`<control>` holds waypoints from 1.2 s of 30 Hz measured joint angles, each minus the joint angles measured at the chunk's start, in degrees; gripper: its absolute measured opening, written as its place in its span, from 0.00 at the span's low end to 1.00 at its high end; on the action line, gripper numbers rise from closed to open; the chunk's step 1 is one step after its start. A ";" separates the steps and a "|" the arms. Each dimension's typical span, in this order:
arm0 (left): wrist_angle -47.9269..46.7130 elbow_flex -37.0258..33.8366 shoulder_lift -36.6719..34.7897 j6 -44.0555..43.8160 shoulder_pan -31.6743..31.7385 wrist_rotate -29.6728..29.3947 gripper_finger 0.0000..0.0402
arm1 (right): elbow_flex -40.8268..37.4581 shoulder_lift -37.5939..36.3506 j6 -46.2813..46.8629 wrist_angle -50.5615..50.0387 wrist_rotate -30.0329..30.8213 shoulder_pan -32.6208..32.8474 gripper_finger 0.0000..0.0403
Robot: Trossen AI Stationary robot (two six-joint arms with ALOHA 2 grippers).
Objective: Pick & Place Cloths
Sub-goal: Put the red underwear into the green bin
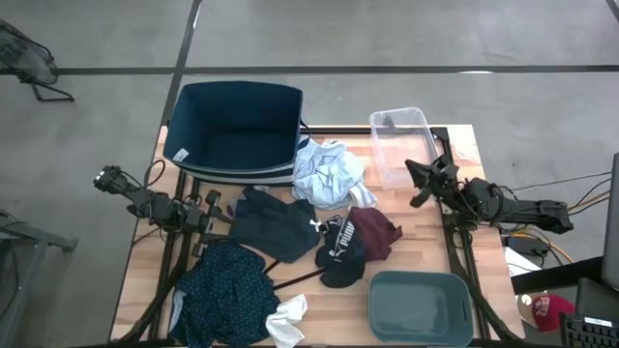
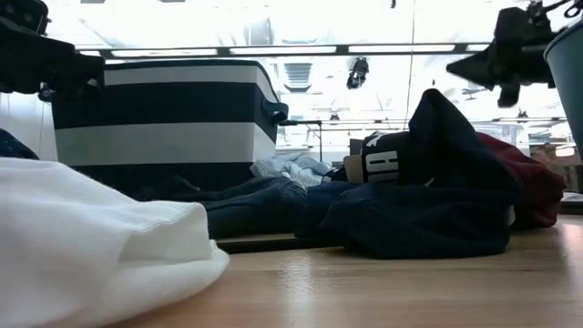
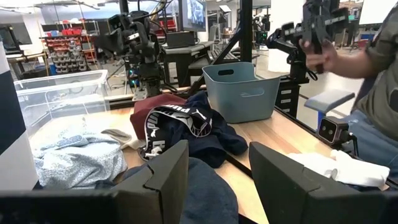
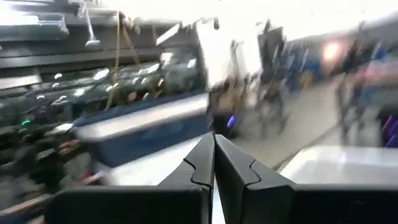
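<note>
Cloths lie spread on the wooden table [image 1: 426,246]: a pale blue shirt [image 1: 329,174], a dark navy garment [image 1: 276,224], a black one with a white logo [image 1: 338,253], a maroon one [image 1: 377,232], a dark teal dotted one [image 1: 224,295] and a white sock [image 1: 288,321]. My left gripper [image 3: 217,180] is open at the table's left side, level, pointing over the navy garment [image 3: 205,193]; nothing is between its fingers. My right gripper [image 4: 214,163] is shut and empty, raised at the right side beside the clear bin [image 1: 398,145].
A navy and white striped basket [image 1: 237,126] stands at the far left and a grey-teal tub [image 1: 421,307] at the near right. A thin black hanger [image 1: 290,280] lies among the cloths. A person [image 3: 373,81] stands beyond the table's near-right side in the left wrist view.
</note>
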 joint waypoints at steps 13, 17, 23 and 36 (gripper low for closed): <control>0.00 0.00 0.00 0.00 0.00 0.02 0.44 | 0.07 6.08 -7.05 12.52 -15.46 -0.43 0.02; 0.01 0.00 0.00 0.00 0.00 0.02 0.44 | 0.04 9.52 -10.12 12.35 -13.77 -0.46 0.02; 0.01 0.00 0.00 0.00 0.00 0.02 0.44 | 0.04 14.32 -4.97 11.88 -10.92 -0.46 0.02; 0.01 0.00 0.00 0.00 -0.02 0.02 0.44 | 7.25 23.96 0.28 5.12 -12.99 -0.59 0.02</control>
